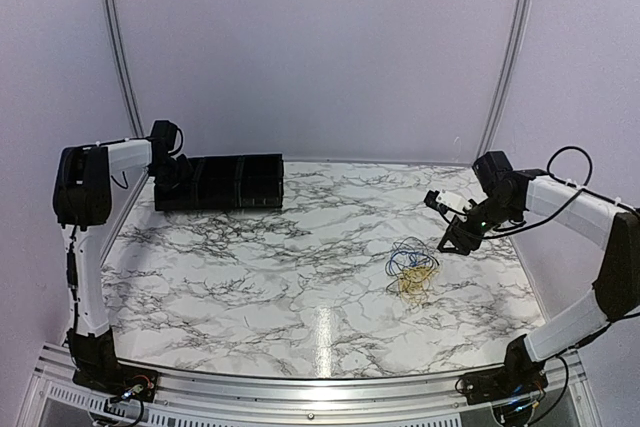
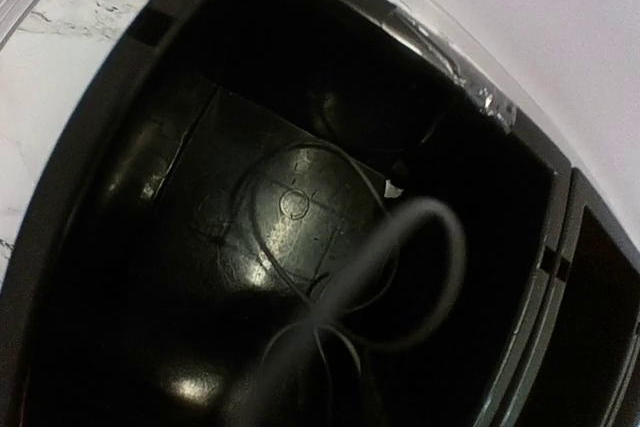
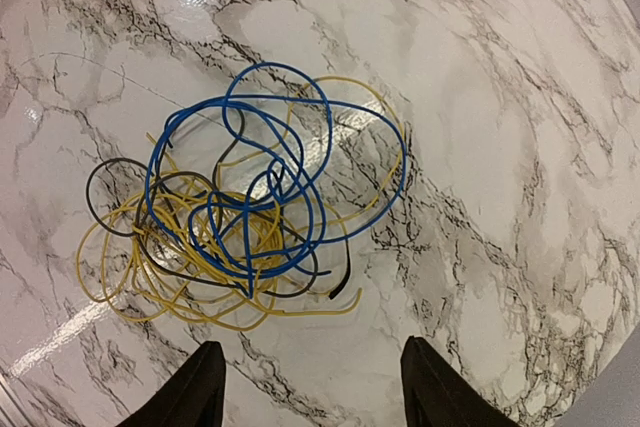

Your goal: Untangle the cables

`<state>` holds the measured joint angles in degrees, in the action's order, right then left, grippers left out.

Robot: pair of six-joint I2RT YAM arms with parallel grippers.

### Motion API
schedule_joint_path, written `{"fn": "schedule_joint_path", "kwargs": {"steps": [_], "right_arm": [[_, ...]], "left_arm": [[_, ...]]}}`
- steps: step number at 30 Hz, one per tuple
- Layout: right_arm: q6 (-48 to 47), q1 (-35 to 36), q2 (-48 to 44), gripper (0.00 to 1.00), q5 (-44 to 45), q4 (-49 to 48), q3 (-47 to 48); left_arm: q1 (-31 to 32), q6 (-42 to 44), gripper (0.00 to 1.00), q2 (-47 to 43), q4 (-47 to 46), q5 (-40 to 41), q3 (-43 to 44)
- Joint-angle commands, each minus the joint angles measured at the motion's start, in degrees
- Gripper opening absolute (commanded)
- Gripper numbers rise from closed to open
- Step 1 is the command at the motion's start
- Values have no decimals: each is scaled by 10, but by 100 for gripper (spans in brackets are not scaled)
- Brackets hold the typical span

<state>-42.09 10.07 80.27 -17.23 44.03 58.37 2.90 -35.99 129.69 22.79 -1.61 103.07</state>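
1. Top view: the tangle [image 1: 412,269] of cables lay on the table [image 1: 250,287], right of centre and nearer the right edge than the left.
2. The right gripper [image 1: 462,237] hung just beside the tangle, on its far right side and above it, not touching.
3. A black bin [image 1: 240,182] sat along the far edge towards the far left corner. The left gripper [image 1: 172,179] was at its left end, dark against it. Couldn't tell how far its jaws stood apart.
4. Left wrist view: it looked down into one bin [image 2: 90,147] compartment. A thin pale wire [image 2: 262,237] lay in loops on the floor.
5. A blurred grey loop [image 2: 455,257] sat close to the lens. No fingers showed here, so whether it was held couldn't be told.
6. Right wrist view: the blue cable [image 3: 290,147], yellow cable [image 3: 110,277] and black cable [image 3: 100,172] were looped through each other in one heap on the marble table [image 3: 500,97].
7. The right gripper [image 3: 315,392] had its fingers [image 3: 195,392] spread wide at the bottom edge, with nothing between them, just short of the heap's near side.
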Motion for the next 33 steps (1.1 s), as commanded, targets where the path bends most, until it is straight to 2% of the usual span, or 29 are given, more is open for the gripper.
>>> {"fn": "schedule_joint_path", "kwargs": {"steps": [1, 5, 7, 12, 16, 21, 23, 25, 29, 33], "right_arm": [[-1, -1, 3, 60, 6, -7, 21], [4, -5, 21, 60, 8, -20, 27], [4, -6, 35, 60, 3, -23, 44], [-14, 0, 102, 59, -14, -5, 111], [-42, 5, 169, 59, -12, 46, 154], [-73, 7, 204, 68, -2, 71, 130], [-79, 8, 202, 69, -3, 66, 111], [-85, 13, 199, 69, 1, 57, 94], [-77, 29, 208, 69, 2, 62, 100], [-71, 40, 207, 69, -2, 84, 124]], "left_arm": [[2, 5, 31, -75, 1, 12, -13], [2, 8, 47, -152, 23, 46, -53], [4, 21, 51, -185, 31, 47, -78], [28, 51, 54, -273, 45, 89, -145], [79, 83, 56, -324, 51, 98, -175], [171, 129, 56, -348, 46, 80, -183], [190, 104, 55, -364, 47, 88, -199], [193, 61, 55, -381, 50, 121, -224], [178, 17, 56, -415, 62, 238, -271], [119, 18, 57, -413, 62, 251, -291]]}}
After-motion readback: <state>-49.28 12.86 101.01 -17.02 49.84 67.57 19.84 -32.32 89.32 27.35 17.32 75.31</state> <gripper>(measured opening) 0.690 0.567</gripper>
